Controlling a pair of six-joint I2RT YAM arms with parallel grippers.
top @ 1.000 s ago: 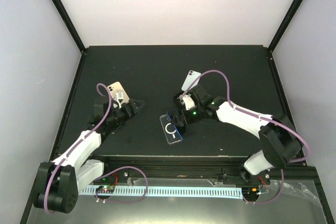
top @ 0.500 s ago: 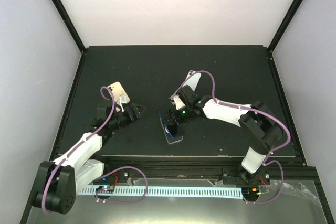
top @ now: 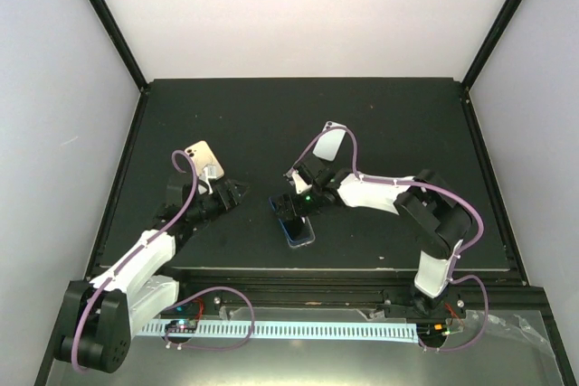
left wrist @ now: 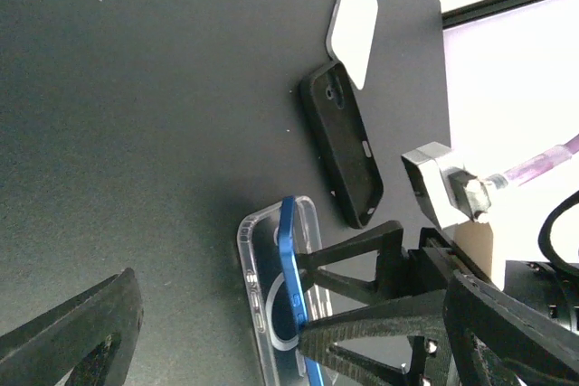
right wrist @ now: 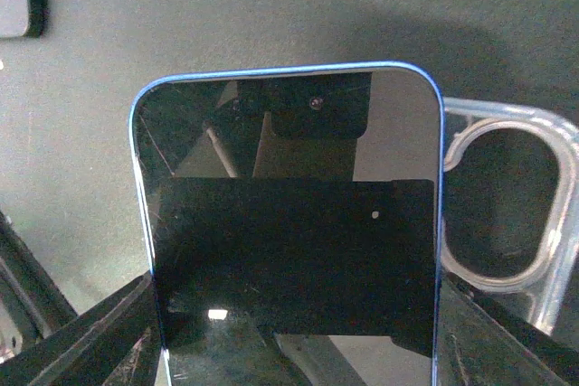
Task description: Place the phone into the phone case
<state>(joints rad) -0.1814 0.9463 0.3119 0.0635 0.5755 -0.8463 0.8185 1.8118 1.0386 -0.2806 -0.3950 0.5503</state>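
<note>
Top external view: the right hand (top: 293, 204), grasping the blue phone (right wrist: 289, 223), has lowered it edge-on over the clear case (left wrist: 256, 287); seating remains.

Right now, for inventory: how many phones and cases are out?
5: gold phone left; white phone and black case centre; blue phone in right jaws; clear plastic case under it. Arms may hide more.

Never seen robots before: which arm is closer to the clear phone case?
Right. The right gripper holds the blue phone tilted over the clear case; the left gripper is open, off to the side, apart from it.
</note>
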